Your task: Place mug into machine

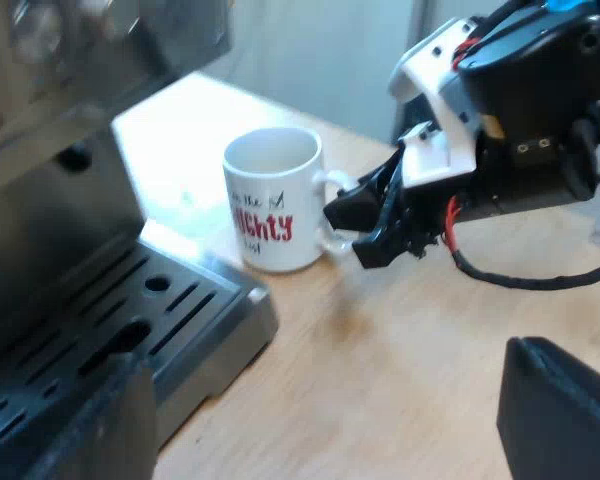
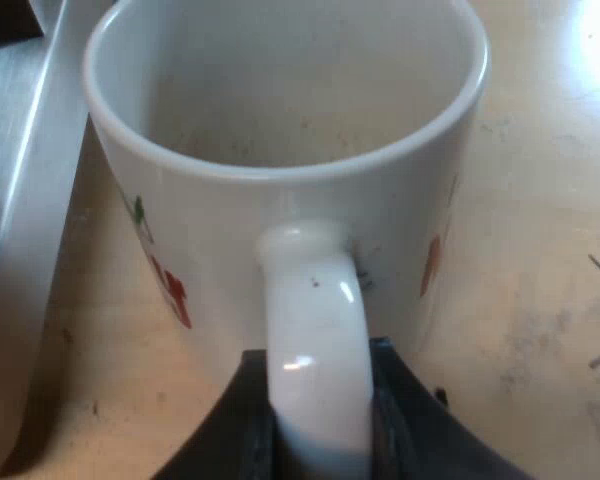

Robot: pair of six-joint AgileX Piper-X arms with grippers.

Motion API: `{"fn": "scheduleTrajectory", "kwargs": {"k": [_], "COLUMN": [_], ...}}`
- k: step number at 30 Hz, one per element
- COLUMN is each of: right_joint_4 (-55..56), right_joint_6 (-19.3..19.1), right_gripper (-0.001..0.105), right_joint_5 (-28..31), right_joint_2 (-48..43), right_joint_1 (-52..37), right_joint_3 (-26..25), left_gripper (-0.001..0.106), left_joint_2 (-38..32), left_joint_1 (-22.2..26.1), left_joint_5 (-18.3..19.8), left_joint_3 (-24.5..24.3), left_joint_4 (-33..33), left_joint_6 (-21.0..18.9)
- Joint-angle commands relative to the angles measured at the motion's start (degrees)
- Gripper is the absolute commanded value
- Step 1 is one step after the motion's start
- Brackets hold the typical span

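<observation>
At the right claw [image 2: 318, 410], closed on its handle, the mug [image 2: 220, 240] stands on the bench [image 1: 400, 360], just beside the espresso machine's drip tray [image 1: 170, 310]. Advise lifting clear of the tray lip before carrying inward. Left claw [image 1: 325, 400] gapes wide, well apart; open bench lies between.

I see the white ceramic mug [image 1: 270, 200], red and black lettering on its side, standing upright and empty on the light wooden tabletop [image 1: 400, 380], just beside the slotted drip tray [image 1: 170, 310] of the steel espresso machine [image 1: 40, 210].
</observation>
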Motion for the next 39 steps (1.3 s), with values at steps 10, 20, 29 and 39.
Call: {"fn": "scheduleTrajectory", "kwargs": {"k": [10,20,29,39], "right_joint_4": [15.0,28.2,33.9,27.8], "right_joint_6": [-2.3,-5.7,-6.5,-3.3], "right_gripper": [0.0,0.0,0.0,0.0], "right_joint_5": [-1.9,-7.4,-7.5,2.1], "right_joint_2": [-20.8,-38.2,-45.4,-40.6], "right_joint_1": [0.1,0.1,9.8,26.4], "right_joint_3": [-0.5,-0.5,-1.3,-1.3], "left_gripper": [0.072,0.072,0.072,0.072], "left_joint_2": [-10.1,-20.8,-25.4,-25.3], "left_joint_1": [-2.7,-2.7,-2.7,-2.7], "left_joint_5": [-6.6,-9.8,-11.8,-13.4], "left_joint_3": [-0.3,-0.3,-0.1,8.2], "left_joint_4": [4.7,14.6,24.0,18.2], "left_joint_6": [-1.7,-5.9,-8.3,-9.5]}}
